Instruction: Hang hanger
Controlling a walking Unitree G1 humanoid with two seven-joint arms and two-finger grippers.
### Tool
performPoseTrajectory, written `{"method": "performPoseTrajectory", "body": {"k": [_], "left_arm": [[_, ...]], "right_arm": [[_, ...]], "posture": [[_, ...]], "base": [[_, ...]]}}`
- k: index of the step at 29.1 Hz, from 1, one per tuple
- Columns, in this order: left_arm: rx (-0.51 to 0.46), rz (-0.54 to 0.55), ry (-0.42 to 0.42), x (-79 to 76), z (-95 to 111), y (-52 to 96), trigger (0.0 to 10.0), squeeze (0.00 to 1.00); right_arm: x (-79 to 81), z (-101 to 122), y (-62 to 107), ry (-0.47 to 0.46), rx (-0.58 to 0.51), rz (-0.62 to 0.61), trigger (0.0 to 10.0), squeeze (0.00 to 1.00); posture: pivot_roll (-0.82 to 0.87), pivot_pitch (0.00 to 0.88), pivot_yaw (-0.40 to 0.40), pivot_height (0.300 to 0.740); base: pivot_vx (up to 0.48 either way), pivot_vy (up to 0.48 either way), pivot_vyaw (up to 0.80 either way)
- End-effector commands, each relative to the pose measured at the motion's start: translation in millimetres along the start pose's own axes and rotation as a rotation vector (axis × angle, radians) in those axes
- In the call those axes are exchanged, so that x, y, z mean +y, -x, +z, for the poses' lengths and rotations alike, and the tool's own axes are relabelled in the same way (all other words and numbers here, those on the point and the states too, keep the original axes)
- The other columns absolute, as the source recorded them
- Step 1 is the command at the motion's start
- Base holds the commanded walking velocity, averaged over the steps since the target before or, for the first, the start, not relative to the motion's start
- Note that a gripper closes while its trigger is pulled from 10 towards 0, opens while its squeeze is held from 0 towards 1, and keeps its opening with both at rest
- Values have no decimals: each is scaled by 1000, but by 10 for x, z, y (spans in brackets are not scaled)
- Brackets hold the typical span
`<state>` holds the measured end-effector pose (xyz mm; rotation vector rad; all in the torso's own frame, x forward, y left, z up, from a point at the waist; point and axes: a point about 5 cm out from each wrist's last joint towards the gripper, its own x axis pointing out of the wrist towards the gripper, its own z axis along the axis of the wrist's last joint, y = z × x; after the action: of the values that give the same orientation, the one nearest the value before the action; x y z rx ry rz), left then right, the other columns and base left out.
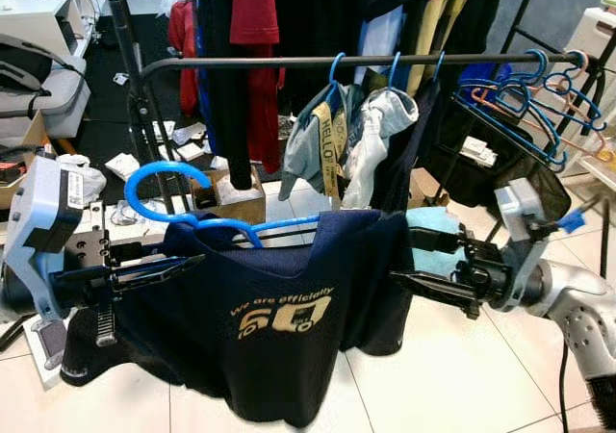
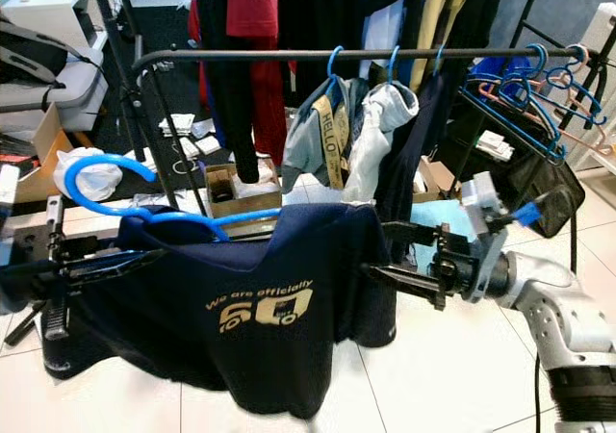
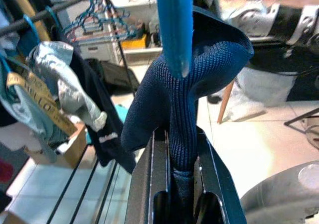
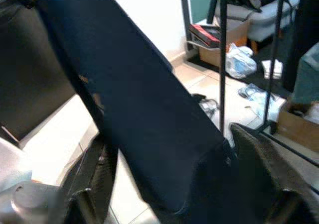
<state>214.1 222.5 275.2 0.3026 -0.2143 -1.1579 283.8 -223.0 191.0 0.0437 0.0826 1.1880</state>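
A black clothes rail (image 1: 289,63) spans the room, carrying dark and red garments (image 1: 252,29), a pale grey top (image 1: 380,125) on blue hangers and a cluster of empty blue and pink hangers (image 1: 539,96) near its right end. Below, the white tiled floor (image 1: 423,366) holds an open cardboard box (image 1: 231,197), scattered papers (image 1: 183,140) and a white plastic bag (image 1: 82,175).
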Motion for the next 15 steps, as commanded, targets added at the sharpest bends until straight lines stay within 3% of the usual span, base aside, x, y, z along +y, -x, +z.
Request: {"method": "performPoseTrajectory", "body": {"k": [1, 2, 10, 15], "left_arm": [[-7, -33, -30, -15, 94, -7, 10000, 0], [-5, -33, -34, -5, 103, -8, 10000, 0], [30, -9, -41, 35, 91, 32, 10000, 0], [160, 65, -34, 112, -88, 122, 10000, 0]], "right_arm": [[-11, 8, -20, 17, 8, -8, 3412, 0], [-5, 12, -24, 20, 13, -16, 0, 0], [-55, 35, -24, 46, 9, -81, 0, 0], [-153, 154, -3, 83, -50, -164, 0, 0]], "posture": [[4, 0, -41, 740], [2, 0, -39, 740], [1, 0, -39, 740], [1, 0, -40, 740]], "base": [[0, 0, 0], [0, 0, 0], [0, 0, 0], [0, 0, 0]]}}
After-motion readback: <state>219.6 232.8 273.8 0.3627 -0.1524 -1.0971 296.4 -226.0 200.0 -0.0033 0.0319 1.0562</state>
